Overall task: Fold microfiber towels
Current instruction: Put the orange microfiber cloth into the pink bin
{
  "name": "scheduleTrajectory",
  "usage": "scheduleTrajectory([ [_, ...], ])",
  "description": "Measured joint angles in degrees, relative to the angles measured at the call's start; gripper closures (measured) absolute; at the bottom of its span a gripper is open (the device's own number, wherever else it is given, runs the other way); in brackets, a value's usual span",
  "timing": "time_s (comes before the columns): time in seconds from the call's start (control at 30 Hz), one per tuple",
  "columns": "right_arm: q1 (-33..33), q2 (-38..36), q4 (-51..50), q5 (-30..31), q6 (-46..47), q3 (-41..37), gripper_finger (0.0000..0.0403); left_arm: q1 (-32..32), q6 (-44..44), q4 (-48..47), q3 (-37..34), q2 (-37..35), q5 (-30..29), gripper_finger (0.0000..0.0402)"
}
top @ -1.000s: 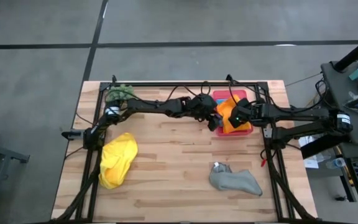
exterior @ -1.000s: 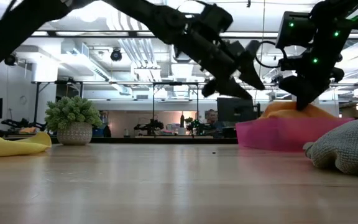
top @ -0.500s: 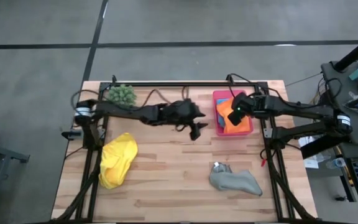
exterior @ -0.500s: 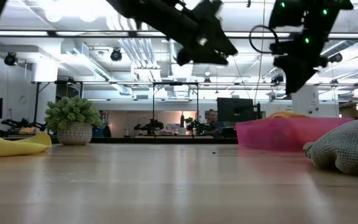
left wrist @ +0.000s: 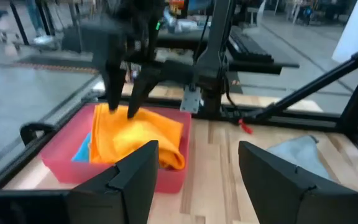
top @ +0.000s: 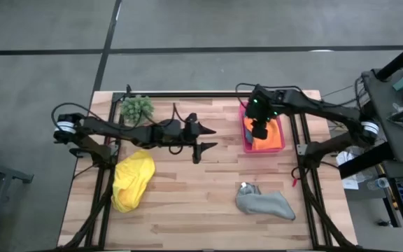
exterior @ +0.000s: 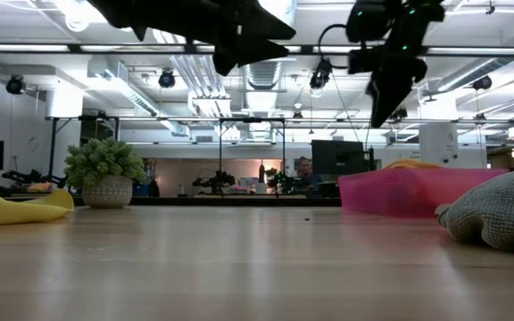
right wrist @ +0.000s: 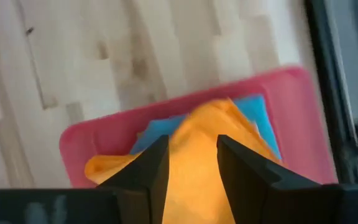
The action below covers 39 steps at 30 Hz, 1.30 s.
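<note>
Now right gripper (top: pixel 259 131) hangs over tray (top: pixel 279 148), fingers apart, empty; left gripper (top: pixel 203 139) mid-table, wide apart, empty. Orange towel (top: pixel 266 138) lies in tray on blue towel (right wrist: pixel 261 118). Soft, light, floppy; probably best pinched at a corner.

yellow towel (exterior: pixel 16 207) far left, potted plant (exterior: pixel 106 174), pink tray (exterior: pixel 409 192), grey towel (exterior: pixel 498 209) right, both arms overhead
</note>
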Motion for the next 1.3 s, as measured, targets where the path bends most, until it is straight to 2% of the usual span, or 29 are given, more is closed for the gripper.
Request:
scheduleTrajectory([
  [0.1,-0.9,4.2,-0.3,0.1,-9.0,2.4,0.0286,0.0,1.4,1.2,-2.5,-1.7,0.0,0.0195],
  [0.17,-1.7,6.9,-0.1,0.1,-11.2,4.0,0.029,0.0,2.5,1.9,-3.5,-2.8,0.0,0.0195],
  [0.33,-4.0,13.6,-3.0,0.2,-9.4,8.8,0.0278,0.0,4.2,1.9,-4.7,-4.2,-0.1,0.0195],
  [0.53,-6.8,19.4,-6.4,0.2,-9.5,10.6,0.0226,0.0,6.6,4.8,-4.7,-4.3,-0.1,0.0195],
  [0.77,-8.2,20.4,-6.9,0.2,-12.4,10.5,0.0189,0.0,7.9,5.7,-4.7,-4.3,-0.1,0.0195],
  [0.93,-8.8,20.4,-6.3,3.3,-12.9,9.1,0.0191,0.0,8.7,5.7,-4.7,-4.3,-0.1,0.0195],
  [1.3,-10.5,20.5,-2.5,4.8,-14.1,5.8,0.0208,0.0,9.7,5.7,-4.7,-4.3,-0.1,0.0195],
])
